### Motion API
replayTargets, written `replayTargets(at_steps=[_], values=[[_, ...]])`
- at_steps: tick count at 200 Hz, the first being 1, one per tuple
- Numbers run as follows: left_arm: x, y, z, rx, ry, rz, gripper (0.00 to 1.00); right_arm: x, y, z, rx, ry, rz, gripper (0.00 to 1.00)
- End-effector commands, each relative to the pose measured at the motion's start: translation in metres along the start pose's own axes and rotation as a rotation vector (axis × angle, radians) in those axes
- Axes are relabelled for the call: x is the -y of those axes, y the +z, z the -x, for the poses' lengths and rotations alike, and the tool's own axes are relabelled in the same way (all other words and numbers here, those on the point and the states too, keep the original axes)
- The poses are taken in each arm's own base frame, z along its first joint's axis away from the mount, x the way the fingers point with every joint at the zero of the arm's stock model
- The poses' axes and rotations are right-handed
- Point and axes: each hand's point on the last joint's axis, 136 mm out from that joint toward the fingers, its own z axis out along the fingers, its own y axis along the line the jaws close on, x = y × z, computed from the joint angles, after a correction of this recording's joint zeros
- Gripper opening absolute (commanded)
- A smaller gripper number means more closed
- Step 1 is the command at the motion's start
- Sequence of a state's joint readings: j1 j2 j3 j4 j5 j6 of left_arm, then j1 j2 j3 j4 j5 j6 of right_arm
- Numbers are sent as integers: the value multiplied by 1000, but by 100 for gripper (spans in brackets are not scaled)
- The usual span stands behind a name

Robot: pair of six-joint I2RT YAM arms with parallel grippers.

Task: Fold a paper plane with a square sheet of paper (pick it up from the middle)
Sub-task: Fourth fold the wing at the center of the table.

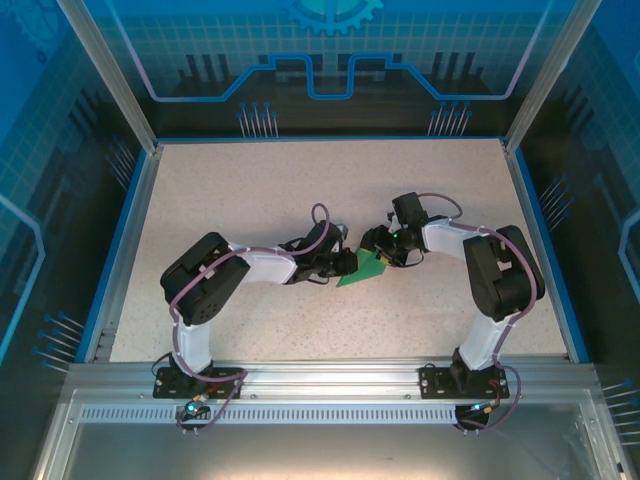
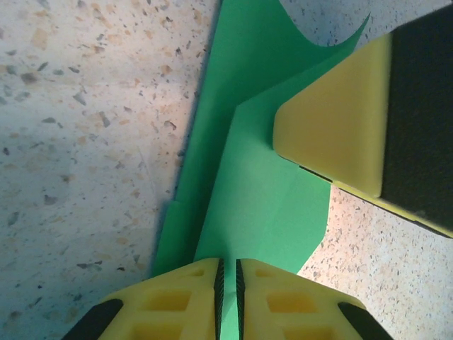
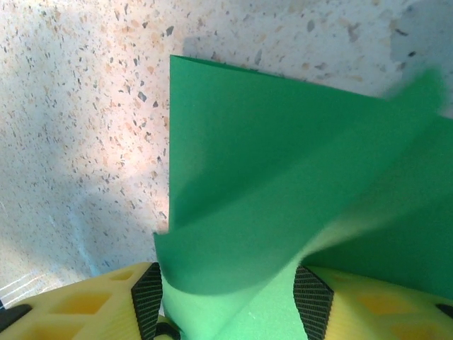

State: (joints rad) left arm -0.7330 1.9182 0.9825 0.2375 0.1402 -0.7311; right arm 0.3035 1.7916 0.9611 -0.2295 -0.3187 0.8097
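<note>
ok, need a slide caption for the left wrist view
Left pincer shut on the edge of the creased green paper sheet, over the speckled tabletop.

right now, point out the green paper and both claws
green paper [image 1: 361, 271], top external view, flat middle
left claw [image 2: 228, 275], left wrist view, between its fingertips
right claw [image 3: 230, 297], right wrist view, between its fingertips

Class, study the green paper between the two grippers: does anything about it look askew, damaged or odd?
Yes. The green sheet is not flat: it bows up in a loose curl between the spread fingers of the right gripper, while the left gripper pinches its other end. The layers look uneven rather than neatly creased.
</note>
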Motion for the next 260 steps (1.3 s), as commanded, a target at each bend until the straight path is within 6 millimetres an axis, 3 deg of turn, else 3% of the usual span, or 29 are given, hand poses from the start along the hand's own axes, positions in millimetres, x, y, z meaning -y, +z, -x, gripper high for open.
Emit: replayTargets(at_steps=[1, 63, 142, 188, 211, 260], values=[[1, 5, -1, -28, 11, -5, 18, 51, 18, -24, -78, 25, -198, 56], [9, -1, 5, -13, 28, -21, 22, 74, 18, -28, -64, 62, -296, 47], [21, -18, 7, 23, 28, -87, 25, 80, 19, -27, -56, 80, -322, 44], [7, -37, 22, 149, 32, -9, 33, 81, 19, -28, -55, 82, -324, 43], [10, -34, 17, 121, 35, -33, 34, 81, 20, -28, -56, 85, -323, 43], [36, -20, 1, 20, 57, -160, 34, 83, 20, -28, -57, 89, -333, 43]])
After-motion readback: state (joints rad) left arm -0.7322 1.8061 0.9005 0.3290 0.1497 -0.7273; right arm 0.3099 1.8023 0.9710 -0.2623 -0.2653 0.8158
